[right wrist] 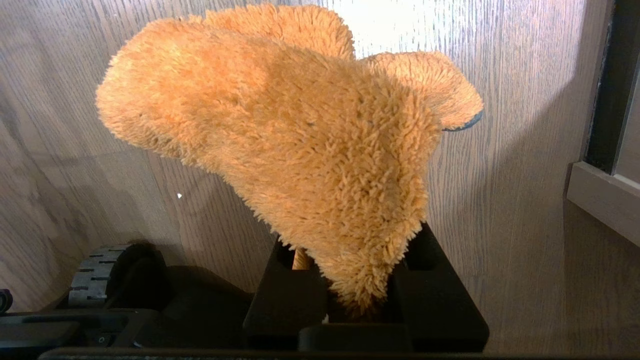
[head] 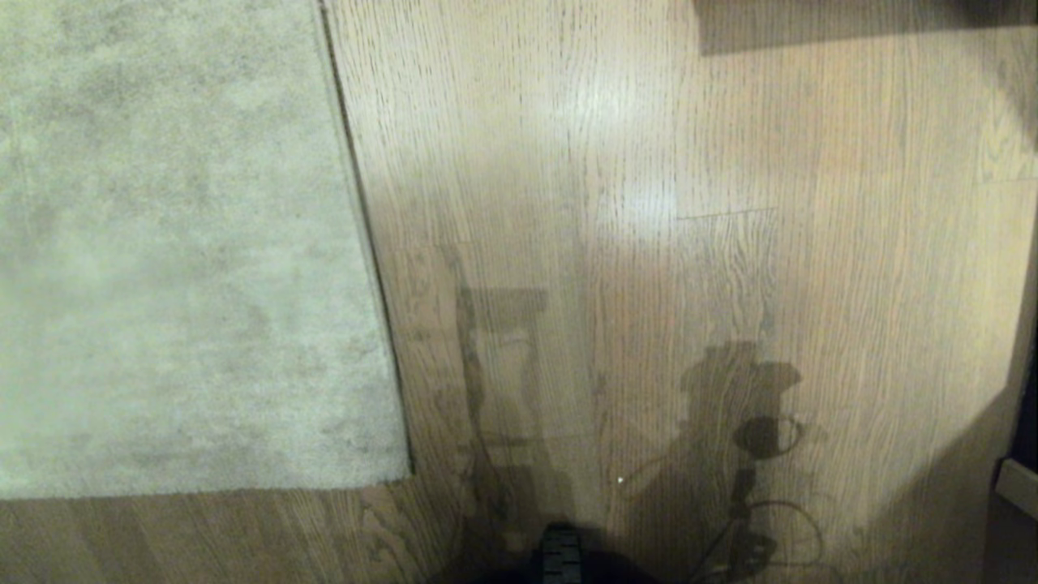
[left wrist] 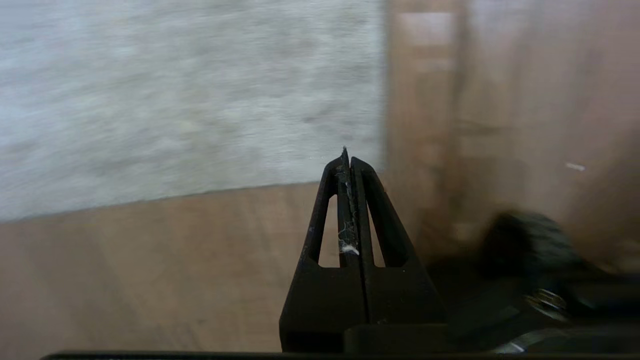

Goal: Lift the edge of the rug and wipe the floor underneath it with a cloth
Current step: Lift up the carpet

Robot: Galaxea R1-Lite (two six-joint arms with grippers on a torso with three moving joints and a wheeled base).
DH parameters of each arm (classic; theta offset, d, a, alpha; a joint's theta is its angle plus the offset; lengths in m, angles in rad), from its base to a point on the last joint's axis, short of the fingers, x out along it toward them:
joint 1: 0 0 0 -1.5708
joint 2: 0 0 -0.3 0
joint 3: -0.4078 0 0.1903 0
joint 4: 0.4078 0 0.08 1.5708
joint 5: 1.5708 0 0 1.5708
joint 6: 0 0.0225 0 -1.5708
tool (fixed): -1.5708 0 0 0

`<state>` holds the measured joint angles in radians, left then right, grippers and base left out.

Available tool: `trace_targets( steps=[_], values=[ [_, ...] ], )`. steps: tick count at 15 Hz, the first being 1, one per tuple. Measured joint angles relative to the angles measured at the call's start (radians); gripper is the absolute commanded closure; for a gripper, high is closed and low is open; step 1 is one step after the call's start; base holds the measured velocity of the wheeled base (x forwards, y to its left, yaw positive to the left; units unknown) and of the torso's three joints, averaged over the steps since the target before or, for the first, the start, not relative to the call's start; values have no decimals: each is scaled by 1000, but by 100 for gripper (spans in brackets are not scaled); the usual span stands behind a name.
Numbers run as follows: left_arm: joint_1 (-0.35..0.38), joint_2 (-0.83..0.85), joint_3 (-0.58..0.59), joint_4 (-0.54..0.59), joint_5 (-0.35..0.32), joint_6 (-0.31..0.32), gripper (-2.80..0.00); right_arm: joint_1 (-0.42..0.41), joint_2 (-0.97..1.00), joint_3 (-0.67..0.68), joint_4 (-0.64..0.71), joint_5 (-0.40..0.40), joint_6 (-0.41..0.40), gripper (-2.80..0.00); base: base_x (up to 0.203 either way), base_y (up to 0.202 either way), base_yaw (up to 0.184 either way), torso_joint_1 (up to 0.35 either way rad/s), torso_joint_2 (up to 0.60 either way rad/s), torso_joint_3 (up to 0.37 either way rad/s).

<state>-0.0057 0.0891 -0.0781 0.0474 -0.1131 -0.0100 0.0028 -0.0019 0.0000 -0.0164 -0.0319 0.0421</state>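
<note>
The pale grey rug [head: 178,243] lies flat on the left of the head view. Its rug edge [head: 369,243] runs along the wood floor [head: 689,243] down to a near corner [head: 405,474]. Neither gripper shows in the head view; only the arms' shadows fall on the planks. In the left wrist view my left gripper [left wrist: 348,159] is shut and empty, hovering over the floor [left wrist: 150,270] with its tip close to the rug's corner [left wrist: 377,167]. My right gripper [right wrist: 357,285] is shut on the fuzzy orange cloth [right wrist: 300,130], which hides its fingertips and flops out above the floor [right wrist: 525,150].
A black wheel of my base [head: 561,556] sits at the near edge, also seen as a wheel [right wrist: 95,277] in the right wrist view. A pale ledge with a dark gap [head: 1018,483] stands at the far right. A dark band [head: 811,24] crosses the top right.
</note>
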Motion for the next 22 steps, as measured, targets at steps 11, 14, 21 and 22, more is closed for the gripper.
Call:
trace_targets(
  steps=[11, 14, 21, 22],
  values=[
    [-28, 323, -109, -1, -270, 0, 0, 0, 0, 0, 0, 0, 0, 0, 0, 0, 0, 0, 0, 0],
    [-67, 451, -128, -12, -284, 0, 0, 0, 0, 0, 0, 0, 1, 0, 0, 0, 0, 0, 0, 0],
    [-244, 928, -163, -300, -264, 4, 0, 0, 1, 0, 0, 0, 0, 0, 0, 0, 0, 0, 0, 0],
    [-286, 1023, -175, -371, -241, 0, 0, 0, 1, 0, 0, 0, 0, 0, 0, 0, 0, 0, 0, 0]
  ],
)
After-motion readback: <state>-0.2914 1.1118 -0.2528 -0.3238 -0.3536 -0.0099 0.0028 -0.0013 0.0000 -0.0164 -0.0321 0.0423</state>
